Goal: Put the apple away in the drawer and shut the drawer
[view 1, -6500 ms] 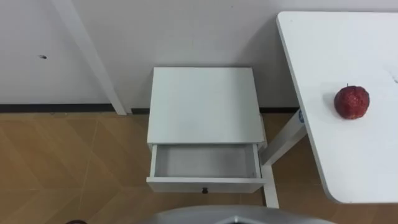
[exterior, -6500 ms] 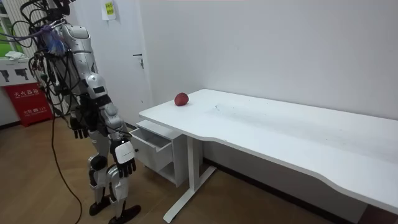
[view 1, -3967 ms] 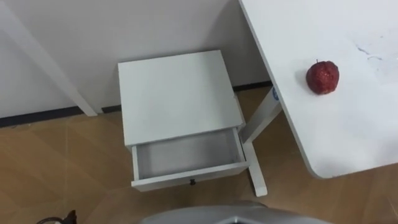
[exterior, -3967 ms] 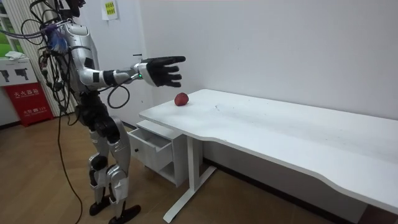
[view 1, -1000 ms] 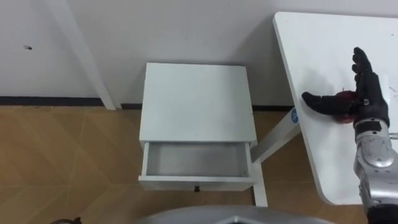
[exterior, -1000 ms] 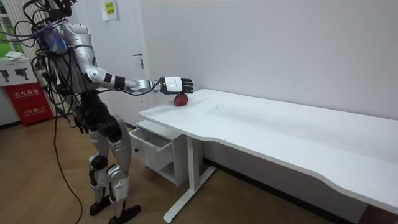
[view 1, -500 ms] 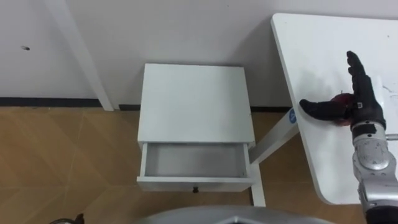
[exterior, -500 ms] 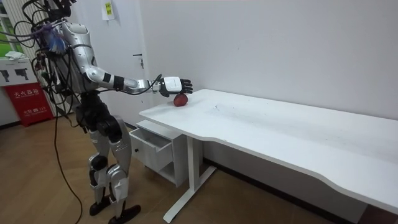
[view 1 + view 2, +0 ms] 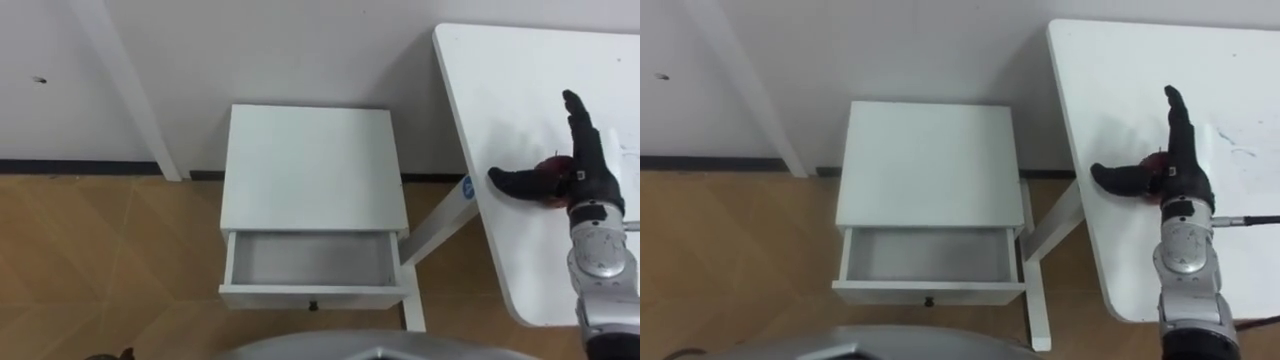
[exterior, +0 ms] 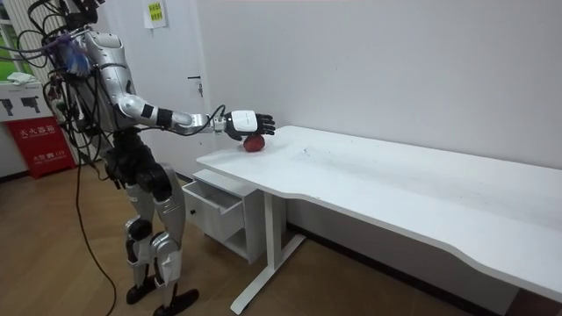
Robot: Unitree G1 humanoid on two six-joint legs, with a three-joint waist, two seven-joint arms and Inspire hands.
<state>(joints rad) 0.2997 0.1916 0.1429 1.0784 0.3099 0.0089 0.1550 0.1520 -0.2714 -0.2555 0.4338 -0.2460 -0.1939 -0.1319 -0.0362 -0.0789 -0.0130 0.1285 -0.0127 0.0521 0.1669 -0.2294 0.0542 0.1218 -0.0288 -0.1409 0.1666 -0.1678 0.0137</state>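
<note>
Right hand (image 9: 587, 178) settled closer over apple (image 9: 552, 165), fingers (image 9: 580, 125) straight, thumb spread, drawer (image 9: 312, 258) open, empty

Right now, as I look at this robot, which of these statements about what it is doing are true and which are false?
1. The drawer of the small cabinet stands open. True.
2. The apple already lies in the drawer. False: the apple is on the white table, beneath the right hand.
3. The right hand's fingers are straight, with the thumb spread to the side. True.
4. The robot kneels on the floor. False: in the room view it stands upright by the cabinet, its right arm stretched out over the table.
</note>
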